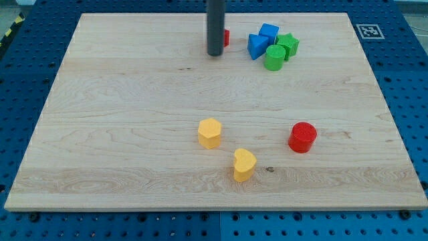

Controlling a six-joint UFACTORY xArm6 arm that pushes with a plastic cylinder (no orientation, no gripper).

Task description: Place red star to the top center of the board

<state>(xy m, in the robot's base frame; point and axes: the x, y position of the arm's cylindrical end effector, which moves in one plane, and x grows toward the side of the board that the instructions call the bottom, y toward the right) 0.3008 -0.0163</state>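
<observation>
The red star (226,37) lies near the view's top centre of the wooden board (120,134). It is mostly hidden behind the dark rod; only a red sliver shows at the rod's right side. My tip (215,53) rests on the board just left of and slightly below the star, touching or almost touching it.
Two blue blocks (262,40) and two green blocks (281,51) cluster at the view's top right, close to the star. A red cylinder (302,137) sits at the right middle. A yellow hexagon (210,132) and a yellow heart (244,165) lie below centre.
</observation>
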